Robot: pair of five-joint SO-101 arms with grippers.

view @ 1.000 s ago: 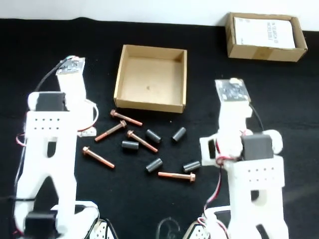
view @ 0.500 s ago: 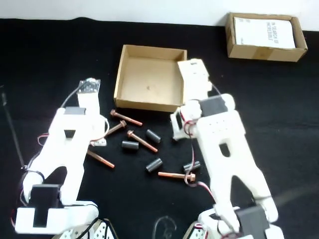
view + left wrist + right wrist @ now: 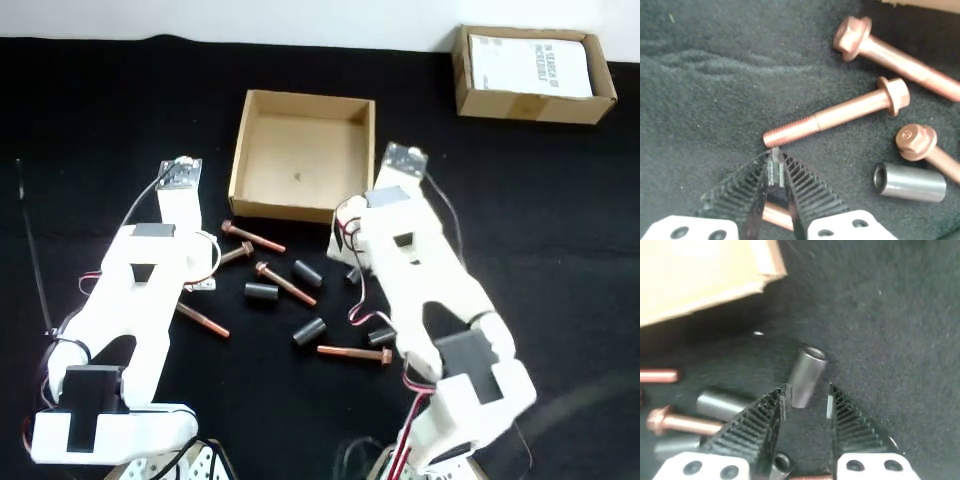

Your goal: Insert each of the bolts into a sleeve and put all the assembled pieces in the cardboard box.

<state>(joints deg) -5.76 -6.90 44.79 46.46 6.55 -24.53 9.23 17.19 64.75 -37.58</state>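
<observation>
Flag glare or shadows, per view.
High view: white paper in the far box glares bright. Left wrist view: highlights streak the middle bolt and the sleeve. Right wrist view: cardboard box casts a dark shadow on the cloth; nearest sleeve shows mild sheen.

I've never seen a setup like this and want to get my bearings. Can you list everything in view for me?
Bolts: five, copper, lying loose on the cloth in front of the open box.
Sleeves: five, dark grey, scattered among the bolts; two partly hidden by the right arm.
Open box: one, brown cardboard, middle of the table, no parts in it.
Second box: one, brown cardboard, far right corner, holding a white paper.
Cloth: one, black, covering the table.
Arms: two, white, side by side at the near edge.
Left hand: black toothed fingers, shut, over the bolts.
Right hand: black toothed fingers, open, either side of one sleeve.
</observation>
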